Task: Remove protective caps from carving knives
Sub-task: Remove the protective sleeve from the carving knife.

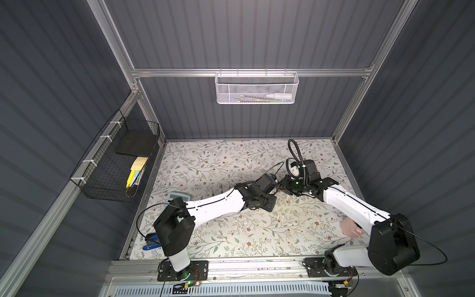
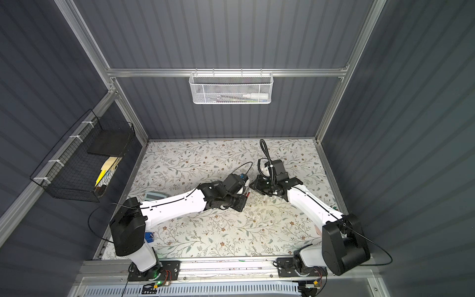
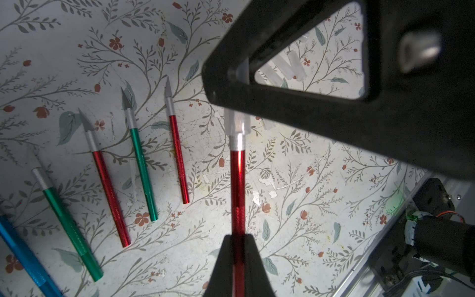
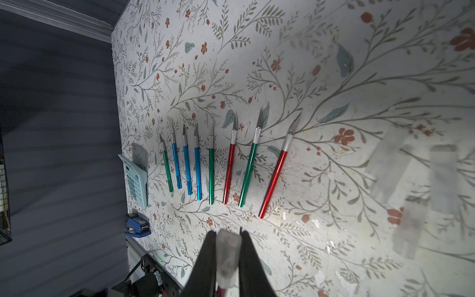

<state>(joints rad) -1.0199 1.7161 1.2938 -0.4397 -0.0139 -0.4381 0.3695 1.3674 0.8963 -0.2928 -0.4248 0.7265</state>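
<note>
1. Left wrist view showed the left tool (image 3: 237, 240) clamped on the handle of a red knife (image 3: 237, 185), which it held above the floral tabletop (image 3: 308, 205).
2. A whitish cap (image 3: 237, 123) covered that knife's tip.
3. Seen from the right wrist, the right tool (image 4: 227, 237) was closed on this cap, with both fingers pressing its sides.
4. Eight bare knives (image 4: 211, 174) in blue, green and red lay side by side on the tabletop, their silvery points all facing the same way.
5. Loose caps (image 4: 390, 164), blurred, lay past the row's red end.
6. A pale calculator (image 4: 135, 177) lay past the green end.
</note>
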